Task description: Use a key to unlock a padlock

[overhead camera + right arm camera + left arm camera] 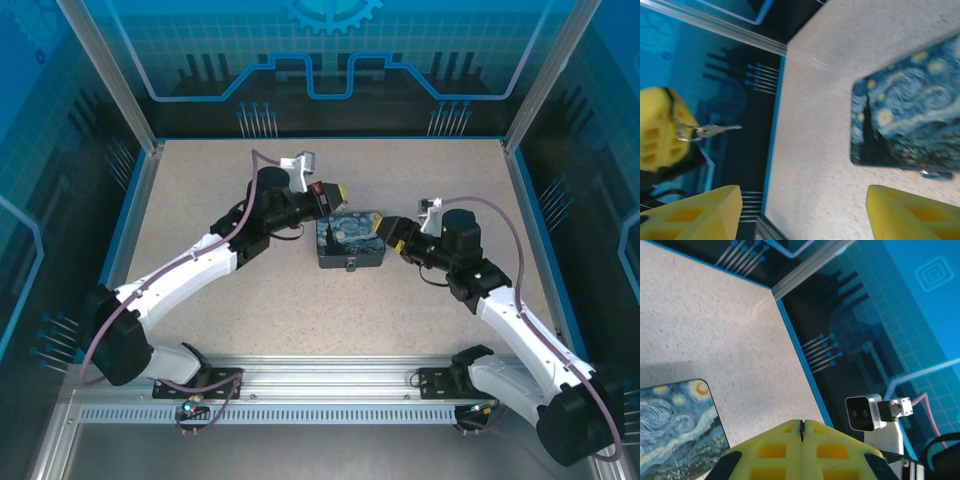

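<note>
L end effector (pixel 801 427) pinched shut on key (pixel 715 130), R end effector (pixel 802 202) wide open; R should prob go to L end effector and take key from it first.

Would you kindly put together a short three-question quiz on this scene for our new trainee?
1. True or false: the right gripper stands open with nothing between its fingers.
2. What holds the key by its ring? A) the left gripper B) the right gripper C) nothing, it lies on the table
3. Short answer: what printed thing lies on the table near both grippers?

Key: 1 true; 2 A; 3 the Starry Night box.
</note>
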Motion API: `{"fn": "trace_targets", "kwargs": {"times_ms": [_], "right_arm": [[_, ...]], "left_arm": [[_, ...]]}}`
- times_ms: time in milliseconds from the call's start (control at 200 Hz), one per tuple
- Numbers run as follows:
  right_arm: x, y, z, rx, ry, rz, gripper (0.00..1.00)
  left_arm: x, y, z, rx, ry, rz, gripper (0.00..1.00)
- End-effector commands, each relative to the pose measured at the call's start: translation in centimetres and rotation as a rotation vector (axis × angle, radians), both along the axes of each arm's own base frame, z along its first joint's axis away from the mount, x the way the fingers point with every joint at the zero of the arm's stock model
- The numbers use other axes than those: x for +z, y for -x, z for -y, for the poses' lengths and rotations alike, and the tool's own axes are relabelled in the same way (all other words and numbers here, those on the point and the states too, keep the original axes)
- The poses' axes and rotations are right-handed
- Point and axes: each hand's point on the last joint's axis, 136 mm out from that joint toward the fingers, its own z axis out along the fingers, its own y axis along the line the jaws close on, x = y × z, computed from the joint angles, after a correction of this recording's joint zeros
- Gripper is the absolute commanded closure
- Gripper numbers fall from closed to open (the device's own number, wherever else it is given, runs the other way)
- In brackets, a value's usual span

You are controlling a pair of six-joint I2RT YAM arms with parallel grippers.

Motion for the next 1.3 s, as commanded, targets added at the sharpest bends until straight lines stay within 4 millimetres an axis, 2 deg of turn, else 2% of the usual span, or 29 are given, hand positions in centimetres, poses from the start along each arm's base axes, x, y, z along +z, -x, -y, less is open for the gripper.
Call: {"fn": "trace_targets", "kwargs": {"times_ms": [0, 170, 420, 775, 890, 905, 1296], "right_arm": [[4.6, -1.3, -0.1, -0.055, -0.140, 0.135, 0.33], [7.1, -2.2, -0.6, -0.107, -0.208, 0.218, 0.33], [8.7, -4.1, -4.5, -0.072, -0.246, 0.261, 0.35], [8.9, -6.7, -9.5, -0.016, -0.296, 0.248, 0.42], [7.6, -6.7, -10.9, 0.016, -0.287, 0.218, 0.45], [8.6, -6.7, -11.0, 0.019, -0.300, 0.235, 0.45], [6.7, -6.5, -12.3, 0.044, -0.289, 0.190, 0.57]], "left_arm": [[1.5, -1.1, -2.0, 0.121, 0.053, 0.105, 1.00], [1.8, -1.3, -3.9, 0.233, 0.194, 0.130, 1.00], [1.1, -1.5, -5.6, 0.327, 0.314, 0.072, 1.00], [0.7, -1.2, -6.6, 0.375, 0.426, 0.019, 1.00], [1.0, -1.3, -6.8, 0.382, 0.436, 0.026, 1.00], [1.0, -1.3, -6.8, 0.384, 0.437, 0.025, 1.00], [1.3, -1.5, -7.0, 0.399, 0.439, 0.035, 1.00]]}}
